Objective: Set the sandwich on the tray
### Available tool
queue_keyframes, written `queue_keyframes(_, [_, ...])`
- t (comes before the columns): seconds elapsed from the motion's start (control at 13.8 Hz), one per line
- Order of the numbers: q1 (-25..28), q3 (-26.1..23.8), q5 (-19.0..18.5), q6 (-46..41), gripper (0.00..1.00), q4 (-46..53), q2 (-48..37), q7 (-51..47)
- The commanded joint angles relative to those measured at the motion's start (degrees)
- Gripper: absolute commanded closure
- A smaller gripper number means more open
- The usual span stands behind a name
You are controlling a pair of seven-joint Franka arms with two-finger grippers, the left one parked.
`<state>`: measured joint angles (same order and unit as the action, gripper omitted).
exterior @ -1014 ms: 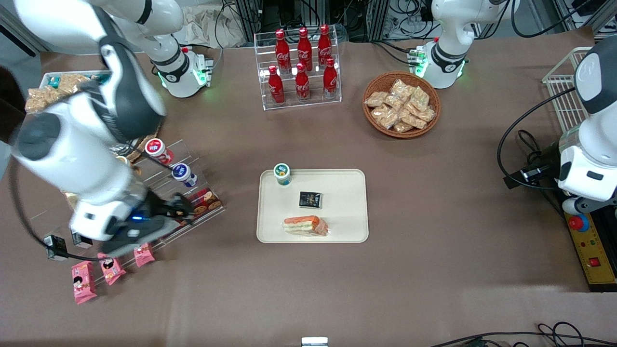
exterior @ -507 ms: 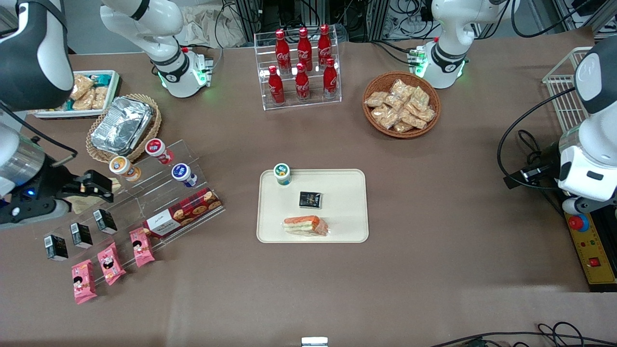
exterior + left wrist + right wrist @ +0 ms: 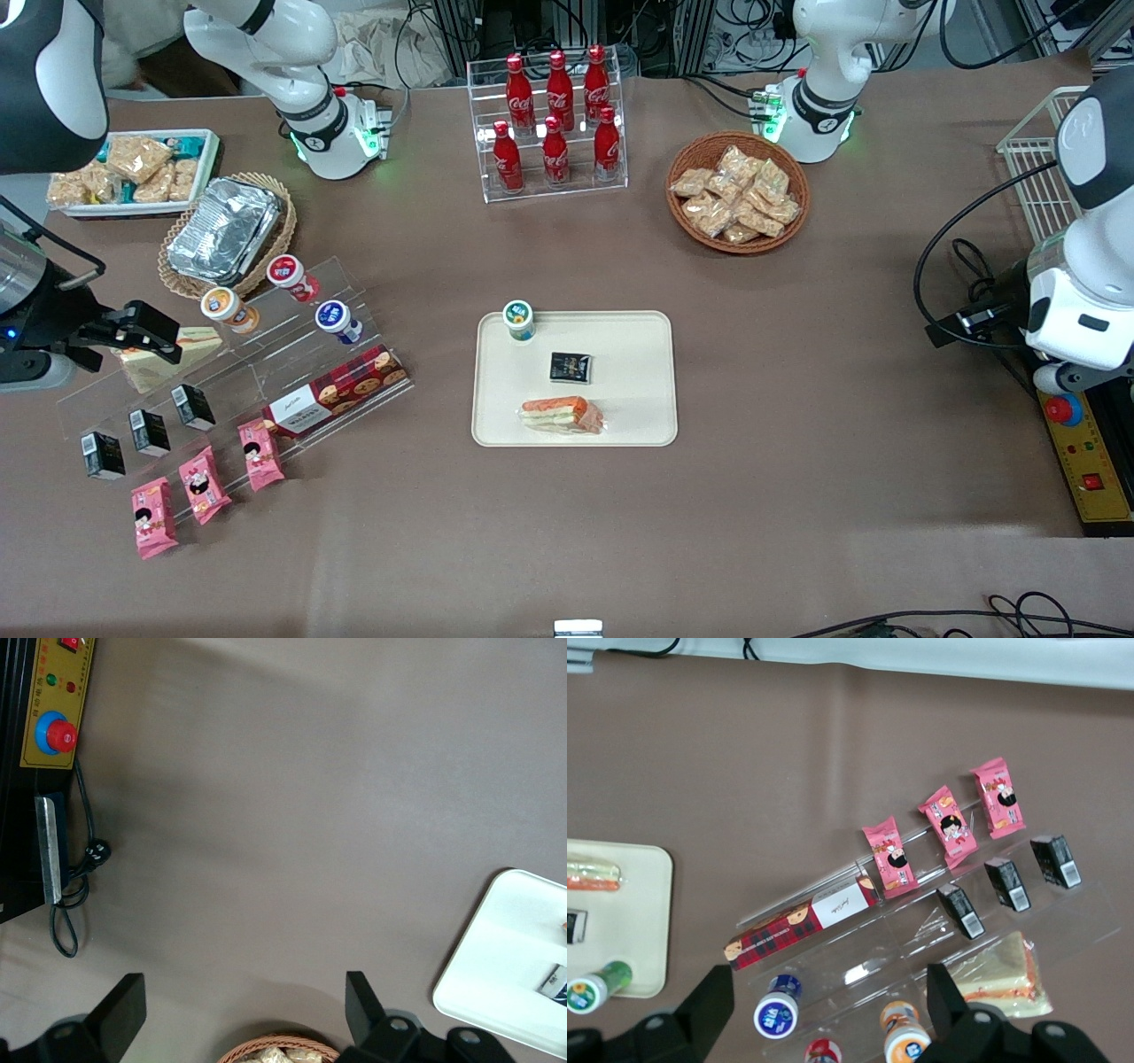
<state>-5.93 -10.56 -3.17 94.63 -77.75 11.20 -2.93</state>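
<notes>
The sandwich [image 3: 563, 415], a clear-wrapped wedge with orange and green filling, lies on the cream tray [image 3: 629, 372], near the rim closest to the front camera. It also shows in the right wrist view [image 3: 592, 875] on the tray [image 3: 642, 904]. My right gripper [image 3: 151, 335] is open and empty. It is far from the tray, at the working arm's end of the table, above the clear acrylic rack [image 3: 266, 354] and next to a paler sandwich wedge [image 3: 168, 347]. In the right wrist view the gripper [image 3: 828, 1014] hangs over the rack's small jars.
A green-lidded jar [image 3: 518, 319] and a black packet [image 3: 570, 367] share the tray. The rack holds jars, a plaid cookie box [image 3: 341, 390], black cartons and pink packs. A foil container [image 3: 223, 229], a snack bin [image 3: 133, 173], a cola bottle stand [image 3: 554, 124] and a snack basket [image 3: 737, 193] stand farther away.
My right arm has swung away from the tray, from over the cookie box to the rack's outer end by the paler wedge. The sandwich has stayed on the tray.
</notes>
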Motion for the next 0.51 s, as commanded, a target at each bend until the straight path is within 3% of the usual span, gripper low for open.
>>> queue_keyframes(0.0, [1.5, 0.5, -1.3, -0.8, 0.03, -1.3, -1.2, -2.6])
queue_keyframes(0.43, [1.2, 4.5, 0.6, -1.2, 0.02, -1.4, -1.2, -2.4])
